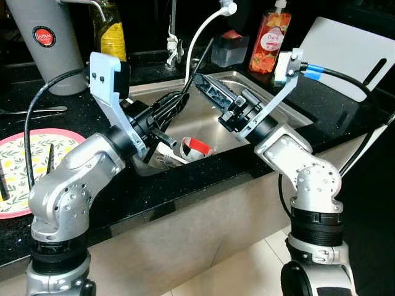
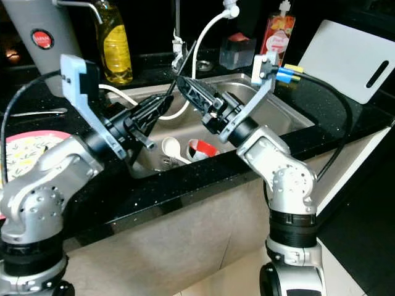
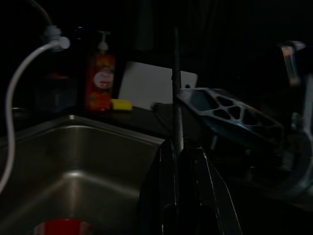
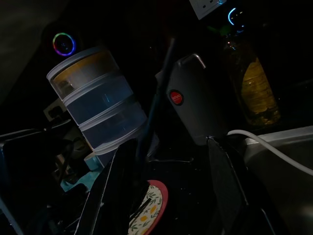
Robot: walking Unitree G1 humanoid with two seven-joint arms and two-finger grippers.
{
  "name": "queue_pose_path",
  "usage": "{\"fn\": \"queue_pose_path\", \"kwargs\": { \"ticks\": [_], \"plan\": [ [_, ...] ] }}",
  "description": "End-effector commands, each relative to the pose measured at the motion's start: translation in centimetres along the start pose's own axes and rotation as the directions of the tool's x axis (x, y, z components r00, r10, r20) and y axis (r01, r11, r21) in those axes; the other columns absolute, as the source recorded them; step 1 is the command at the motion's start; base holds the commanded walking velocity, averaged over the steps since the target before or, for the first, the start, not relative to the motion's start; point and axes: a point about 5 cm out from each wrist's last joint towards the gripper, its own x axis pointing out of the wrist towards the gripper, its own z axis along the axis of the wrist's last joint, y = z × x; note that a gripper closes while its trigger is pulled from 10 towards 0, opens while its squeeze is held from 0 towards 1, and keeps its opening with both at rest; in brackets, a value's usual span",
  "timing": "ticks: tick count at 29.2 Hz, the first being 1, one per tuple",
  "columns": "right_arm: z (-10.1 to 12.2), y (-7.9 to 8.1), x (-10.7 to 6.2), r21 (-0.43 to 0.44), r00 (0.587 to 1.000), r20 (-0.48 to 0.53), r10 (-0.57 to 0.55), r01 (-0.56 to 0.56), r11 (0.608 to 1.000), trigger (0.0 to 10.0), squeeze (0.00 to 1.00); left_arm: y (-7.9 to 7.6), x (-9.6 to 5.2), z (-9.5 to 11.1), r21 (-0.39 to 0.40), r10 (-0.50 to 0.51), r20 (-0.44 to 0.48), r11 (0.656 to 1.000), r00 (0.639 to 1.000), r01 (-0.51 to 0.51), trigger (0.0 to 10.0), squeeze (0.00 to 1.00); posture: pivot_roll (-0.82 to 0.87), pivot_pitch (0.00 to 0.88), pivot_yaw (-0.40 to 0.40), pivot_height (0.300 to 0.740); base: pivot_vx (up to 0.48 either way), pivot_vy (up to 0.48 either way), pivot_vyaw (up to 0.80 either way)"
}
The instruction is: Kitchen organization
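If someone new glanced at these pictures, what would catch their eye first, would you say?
Probably the two grippers meeting over the steel sink: the left gripper shut on a thin dark rod, the right gripper open beside it. Next, the red-and-white cup down in the sink, and the flowered plate on the counter to the left.

White hose (image 1: 200,37) seemingly crosses sink (image 1: 290,117).

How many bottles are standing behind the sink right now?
2: a yellow oil bottle at the back left, and a red pump soap bottle at the back right. Others may be hidden.
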Motion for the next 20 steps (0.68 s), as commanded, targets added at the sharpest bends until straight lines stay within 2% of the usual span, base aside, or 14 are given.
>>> {"fn": "queue_pose_path", "kwargs": {
  "ticks": [1, 7, 8, 10, 11, 12, 13, 20],
  "plan": [
    [0.03, -0.1, 0.01, 0.017, 1.0, -0.004, -0.005, 0.005, 1.0, 10.0, 0.0, -0.35, -0.21, -0.09, 0.016, -0.039, -0.035, 0.999, 0.999, 0.039, 10.0, 0.0, -0.09, 0.105, -0.043, 0.74, 0.0, 0.0, 0.0],
    [0.17, 0.14, -0.02, 0.02, 1.0, 0.003, 0.006, -0.006, 1.0, 9.6, 0.0, -0.45, -0.58, -0.7, 0.029, -0.036, -0.075, 0.999, 0.997, 0.038, 10.0, 0.0, -0.09, 0.107, -0.043, 0.74, 0.0, 0.0, 0.0],
    [0.16, 0.15, -0.01, 0.021, 1.0, 0.002, 0.006, -0.006, 1.0, 9.0, 0.0, -0.42, -0.58, -0.76, 0.034, -0.032, -0.079, 0.999, 0.996, 0.034, 10.0, 0.0, -0.09, 0.107, -0.043, 0.74, 0.0, 0.0, 0.0],
    [0.14, 0.2, -0.02, 0.021, 1.0, 0.001, 0.006, -0.006, 1.0, 4.1, 0.0, -0.32, -0.54, -0.79, 0.035, -0.024, -0.082, 0.999, 0.996, 0.027, 10.0, 0.0, -0.09, 0.108, -0.043, 0.74, 0.0, 0.0, 0.0],
    [0.13, 0.24, -0.02, 0.02, 1.0, 0.0, 0.008, -0.008, 1.0, 2.5, 0.0, -0.3, -0.51, -0.77, 0.034, -0.023, -0.081, 0.999, 0.996, 0.026, 10.0, 0.0, -0.09, 0.108, -0.043, 0.74, 0.0, 0.0, 0.0],
    [0.13, 0.24, -0.02, 0.02, 1.0, 0.0, 0.008, -0.008, 1.0, 2.5, 0.0, -0.3, -0.51, -0.77, 0.034, -0.023, -0.081, 0.999, 0.996, 0.026, 10.0, 0.0, -0.09, 0.108, -0.043, 0.74, 0.0, 0.0, 0.0],
    [0.13, 0.27, -0.02, 0.02, 1.0, 0.0, 0.01, -0.01, 1.0, 0.0, 0.0, -0.29, -0.48, -0.73, 0.033, -0.022, -0.08, 0.999, 0.997, 0.025, 10.0, 0.0, -0.09, 0.107, -0.044, 0.74, 0.0, 0.0, 0.0],
    [0.16, 0.55, -0.05, 0.018, 1.0, 0.002, 0.029, -0.029, 0.999, 0.0, 0.0, -0.33, -0.44, -0.56, 0.034, -0.026, -0.076, 0.999, 0.997, 0.029, 10.0, 0.0, -0.09, 0.109, -0.043, 0.74, 0.0, 0.0, 0.0]
  ]
}}
